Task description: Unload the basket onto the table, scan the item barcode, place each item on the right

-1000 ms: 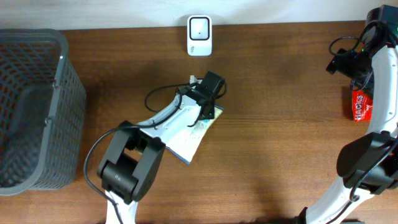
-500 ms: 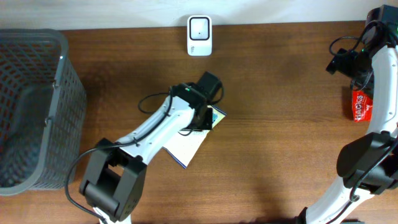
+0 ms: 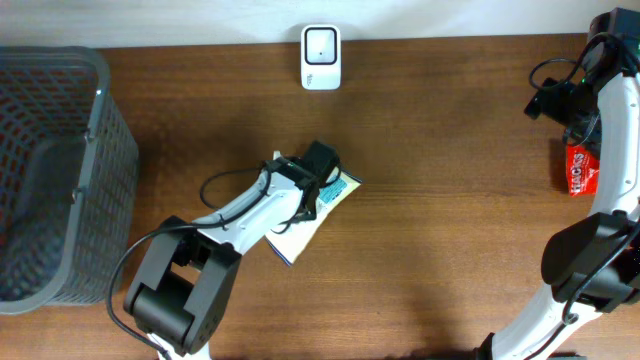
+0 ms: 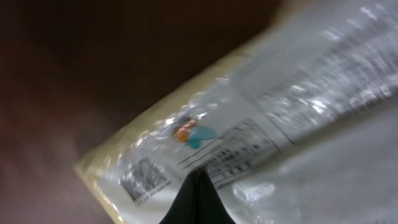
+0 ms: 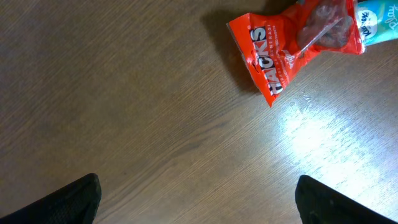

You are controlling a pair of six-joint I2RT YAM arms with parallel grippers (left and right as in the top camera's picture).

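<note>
Left tool is pinching the white packet near the scanner. I'd tilt its barcode flat toward the scanner, no wobble. Right tool is spread wide.

White packet, red snack bag

A dark grey mesh basket stands at the left end of the brown wooden worktop, its rim running off the edge of the overhead view. Far over at the right edge lies a red snack bag with white lettering, flat on the wood. Against its far end sits a teal-and-white packet, mostly out of sight.
</note>
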